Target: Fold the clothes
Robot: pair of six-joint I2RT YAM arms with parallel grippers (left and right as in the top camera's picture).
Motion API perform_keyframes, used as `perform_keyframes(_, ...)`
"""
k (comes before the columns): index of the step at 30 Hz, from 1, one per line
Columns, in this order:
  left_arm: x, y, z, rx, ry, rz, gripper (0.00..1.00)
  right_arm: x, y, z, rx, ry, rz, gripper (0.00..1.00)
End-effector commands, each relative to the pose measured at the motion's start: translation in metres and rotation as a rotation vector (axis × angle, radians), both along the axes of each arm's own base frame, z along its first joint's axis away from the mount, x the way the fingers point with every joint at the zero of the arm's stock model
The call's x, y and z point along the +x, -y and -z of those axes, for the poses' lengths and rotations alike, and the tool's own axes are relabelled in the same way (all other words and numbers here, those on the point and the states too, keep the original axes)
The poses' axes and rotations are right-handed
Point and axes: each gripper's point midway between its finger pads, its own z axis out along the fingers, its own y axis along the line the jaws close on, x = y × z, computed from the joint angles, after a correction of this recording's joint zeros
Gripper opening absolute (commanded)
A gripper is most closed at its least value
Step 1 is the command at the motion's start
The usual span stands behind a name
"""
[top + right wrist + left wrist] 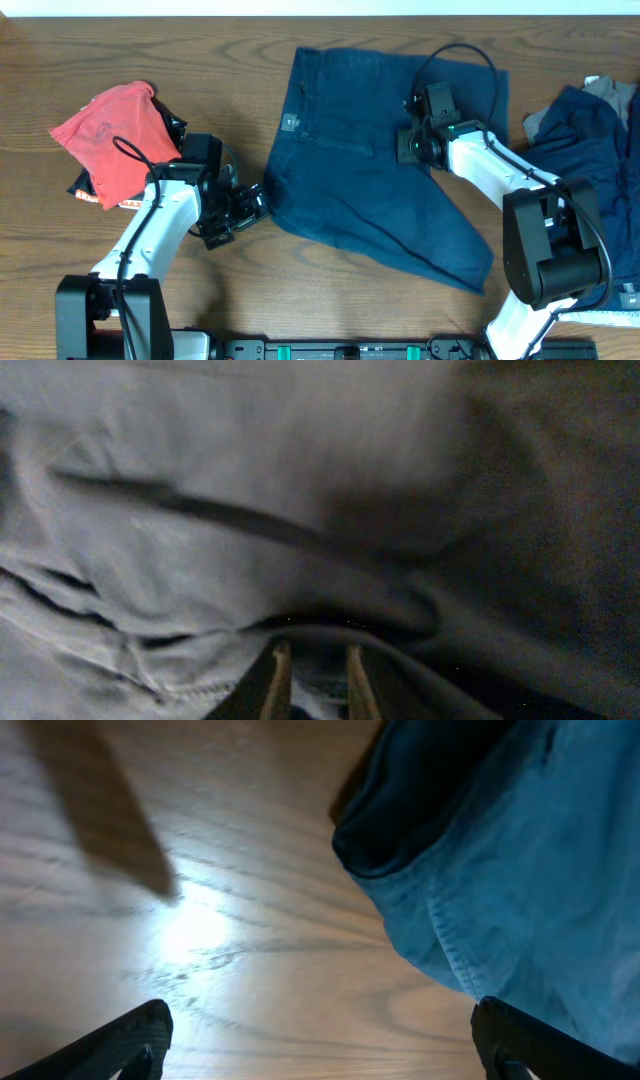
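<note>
Navy shorts (370, 190) lie spread mid-table (250, 290). The left gripper (256, 203) sits at their left edge, and the right gripper (406, 145) rests on their upper part. A red garment (110, 140) lies far left — more navy cloth (585, 140) far right.

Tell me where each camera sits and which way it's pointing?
Overhead: above the table, looking straight down on navy shorts, a red garment, the left arm and right arm.
Left wrist: on the left arm, low, facing the wood and the shorts' edge; left pincer shows, fingers spread wide.
Right wrist: on the right arm, close over the shorts' cloth; right pincer shows, fingers close together.
Shared: all three see the navy shorts.
</note>
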Motion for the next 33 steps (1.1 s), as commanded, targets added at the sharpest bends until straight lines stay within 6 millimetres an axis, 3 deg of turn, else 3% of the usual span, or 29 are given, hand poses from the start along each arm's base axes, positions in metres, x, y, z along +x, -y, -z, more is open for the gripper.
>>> perform_keyframes(1, 0.008, 0.009, -0.009, -0.063, 0.039, 0.012, 0.99, 0.016, 0.006, -0.009, -0.018, 0.053, 0.022, 0.28)
perform_keyframes(5, 0.008, 0.009, -0.009, -0.062, 0.036, 0.012, 0.99, 0.019, 0.004, -0.032, -0.040, 0.024, -0.011, 0.50)
perform_keyframes(7, 0.007, 0.009, -0.009, -0.062, 0.036, 0.012, 0.99, 0.015, 0.007, -0.053, -0.058, -0.010, -0.007, 0.56)
perform_keyframes(11, 0.012, 0.010, -0.008, -0.061, 0.057, 0.012, 0.98, -0.005, 0.016, -0.111, -0.086, -0.050, 0.002, 0.58)
perform_keyframes(14, 0.018, 0.012, -0.008, -0.061, 0.083, 0.019, 0.92, -0.025, 0.022, -0.140, -0.081, -0.068, 0.021, 0.61)
perform_keyframes(17, 0.026, 0.016, -0.009, -0.064, 0.122, 0.035, 0.82, -0.060, 0.035, -0.159, -0.059, -0.133, 0.136, 0.63)
perform_keyframes(21, 0.033, 0.027, -0.004, -0.062, 0.151, 0.072, 0.77, -0.104, 0.050, -0.170, -0.031, -0.242, 0.313, 0.77)
perform_keyframes(22, 0.032, 0.029, -0.002, -0.062, 0.147, 0.082, 0.77, -0.112, 0.051, -0.171, -0.026, -0.261, 0.341, 0.85)
perform_keyframes(23, 0.031, 0.033, 0.000, -0.063, 0.141, 0.094, 0.77, -0.122, 0.053, -0.173, -0.019, -0.284, 0.375, 0.99)
perform_keyframes(29, 0.025, 0.035, 0.021, -0.015, 0.073, 0.095, 0.77, -0.160, 0.043, -0.173, 0.067, -0.391, 0.392, 0.99)
perform_keyframes(33, 0.025, 0.036, 0.032, -0.016, 0.041, 0.081, 0.77, -0.184, 0.040, -0.157, 0.109, -0.458, 0.454, 0.99)
